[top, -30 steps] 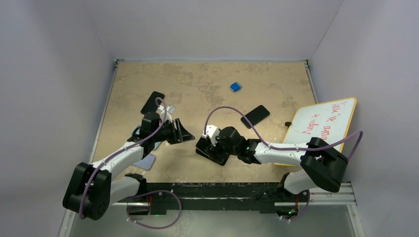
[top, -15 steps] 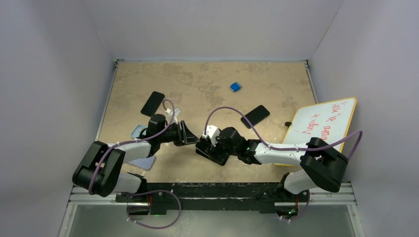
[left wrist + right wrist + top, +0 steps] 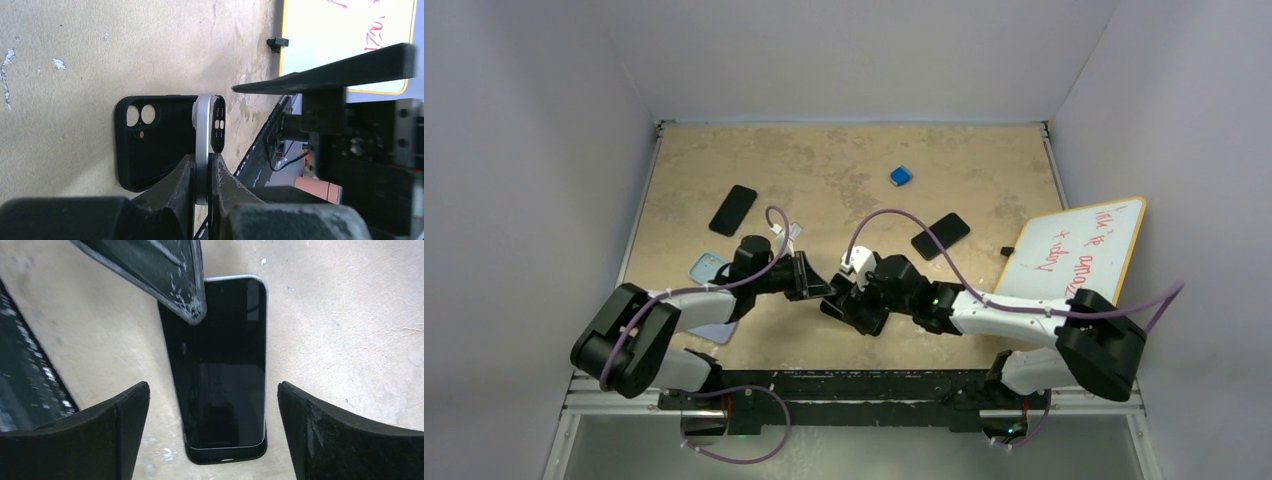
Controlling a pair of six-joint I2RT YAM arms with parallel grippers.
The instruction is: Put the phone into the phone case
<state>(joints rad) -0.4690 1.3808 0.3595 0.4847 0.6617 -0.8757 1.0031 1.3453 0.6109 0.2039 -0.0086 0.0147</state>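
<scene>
The black phone case point(image 3: 150, 145) lies open side up on the table, its camera cutouts showing. My left gripper point(image 3: 202, 165) is shut on the silver edge of the phone point(image 3: 202, 130) and holds that end over the case. In the right wrist view the phone point(image 3: 225, 365) lies screen up, with its near end inside the case's bottom lip point(image 3: 225, 454). My right gripper point(image 3: 212, 385) is open, one finger on each side of the phone, touching neither. A left finger point(image 3: 170, 275) covers the phone's far corner. In the top view both grippers point(image 3: 814, 283) point(image 3: 849, 298) meet at the front centre.
A whiteboard point(image 3: 1079, 255) with red writing lies at the right. A second black phone point(image 3: 941, 235) lies behind the right arm and a third point(image 3: 733, 209) at the back left. A light blue case point(image 3: 706, 267) lies by the left arm. A small blue object point(image 3: 901, 176) sits far back.
My left gripper has moved a little to the right and closed on the phone. The right arm shifted slightly.
</scene>
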